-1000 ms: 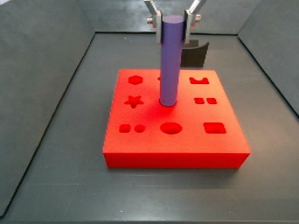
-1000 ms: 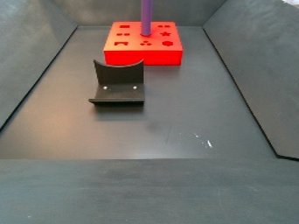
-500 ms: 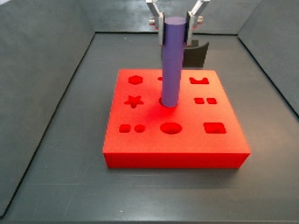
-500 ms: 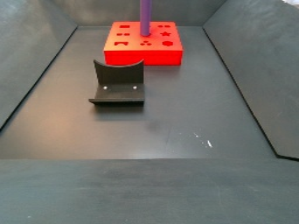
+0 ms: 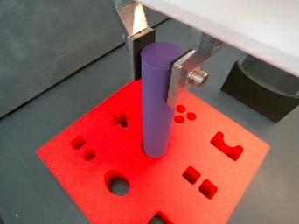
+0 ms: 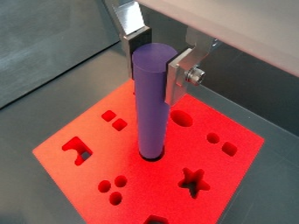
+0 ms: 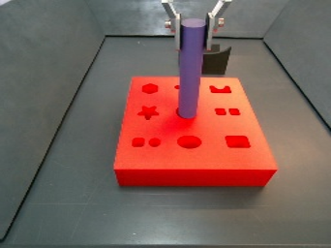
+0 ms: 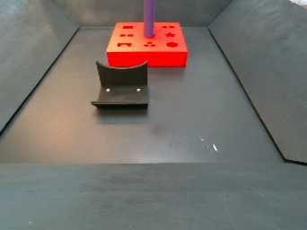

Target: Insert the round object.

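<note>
Round object (image 7: 192, 68) upright, lower end in a hole near middle of block (image 7: 195, 165). Gripper (image 7: 192, 14) above block, fingers (image 5: 177, 77) either side of round object's top. Other cut-outs ring that hole on block's top face. Fixture (image 8: 121, 86) on floor (image 8: 156, 135), apart from block, nearer the camera in a side view.

Fingers (image 5: 184, 70) clamp upright purple peg (image 5: 159, 101); base in red block (image 5: 128, 157) hole.

claw (image 5: 159, 54): white housing above, over the red block
fingers (image 6: 184, 73): flat silver plates with dark pads
fastener: small round screw on one plate
</note>
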